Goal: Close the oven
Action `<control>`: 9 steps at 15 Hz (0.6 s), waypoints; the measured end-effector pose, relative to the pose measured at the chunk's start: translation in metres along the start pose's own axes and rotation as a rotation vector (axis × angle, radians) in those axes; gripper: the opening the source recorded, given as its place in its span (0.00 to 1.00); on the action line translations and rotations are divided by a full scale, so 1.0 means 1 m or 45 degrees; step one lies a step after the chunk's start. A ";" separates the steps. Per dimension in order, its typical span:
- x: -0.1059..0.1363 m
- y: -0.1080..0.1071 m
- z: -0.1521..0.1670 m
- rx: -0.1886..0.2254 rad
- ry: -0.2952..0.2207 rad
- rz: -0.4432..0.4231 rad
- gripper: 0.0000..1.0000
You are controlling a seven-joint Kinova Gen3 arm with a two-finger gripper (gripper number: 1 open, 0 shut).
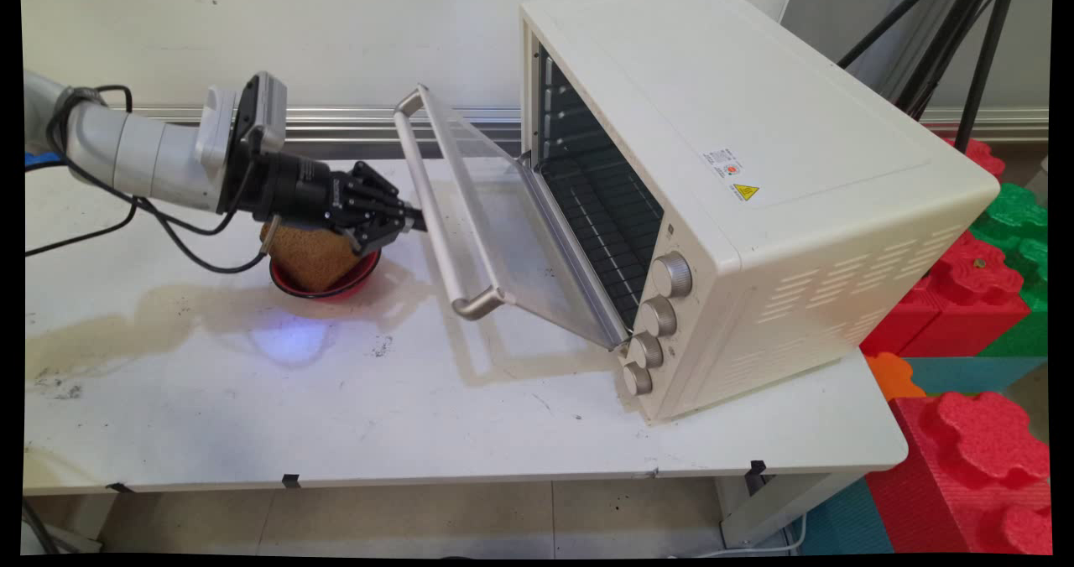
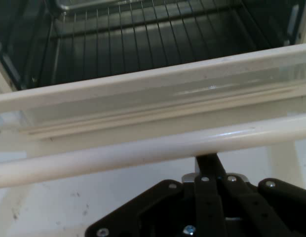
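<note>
Black two-finger gripper (image 1: 413, 219) w/ fingers pressed together, holding nothing — tips touch the long silver bar handle (image 1: 432, 206) of the cream toaster oven's (image 1: 755, 189) half-open glass door (image 1: 512, 240). Handle looks stiff, slick; door prob. light on its hinge. Brown bread in red bowl (image 1: 323, 278) sits under the wrist.

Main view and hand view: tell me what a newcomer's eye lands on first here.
The big cream toaster oven at the table's right, its glass door hanging partly open, with the rack inside showing through. Next the black gripper coming in from the left, its shut fingers up against the door's handle bar. Just behind the gripper sits a brown loaf in a red bowl.
</note>
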 end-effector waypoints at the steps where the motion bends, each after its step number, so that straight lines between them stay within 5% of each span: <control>1: 0.004 -0.001 0.000 0.002 0.008 0.010 0.00; 9: 0.038 -0.012 0.008 0.016 0.071 0.067 0.00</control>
